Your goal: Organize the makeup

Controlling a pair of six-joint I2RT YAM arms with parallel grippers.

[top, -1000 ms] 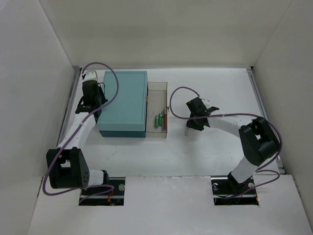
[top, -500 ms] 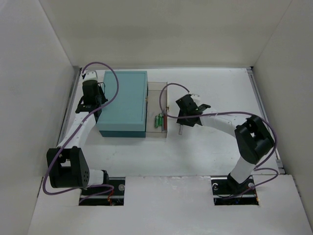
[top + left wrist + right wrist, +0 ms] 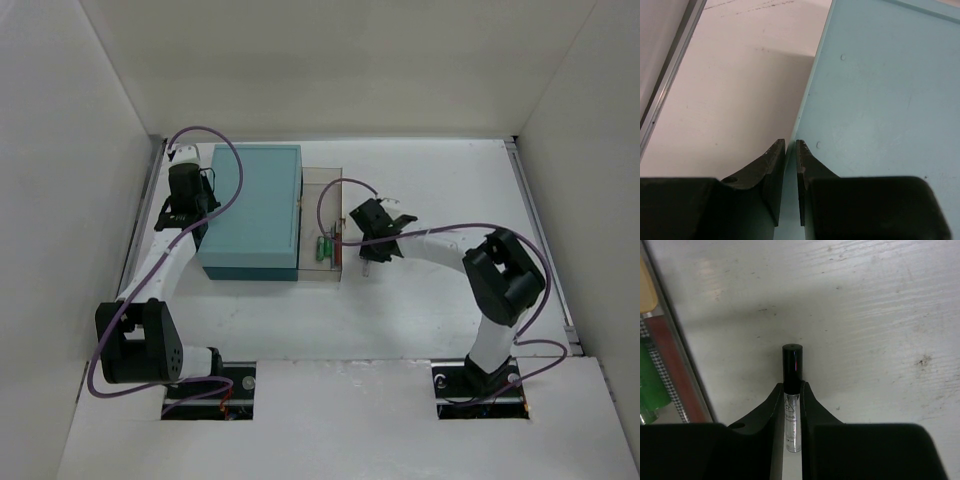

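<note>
White-walled booth around a pale table.
The table (image 3: 440, 310), white with faint scuffs and dark specks, is boxed in by a plain back wall (image 3: 330, 70), left wall (image 3: 60, 200) and right wall (image 3: 595, 150). A metal rail (image 3: 527, 200) runs along its side edge. A white board (image 3: 340, 420) with two rectangular cutouts spans the near edge. The light is soft and even, and shadows are faint.

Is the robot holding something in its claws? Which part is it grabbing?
The right gripper pinches a thin clear tube by its clear body, the black cap sticking out in front. The left gripper is shut on the edge of the teal box.
</note>
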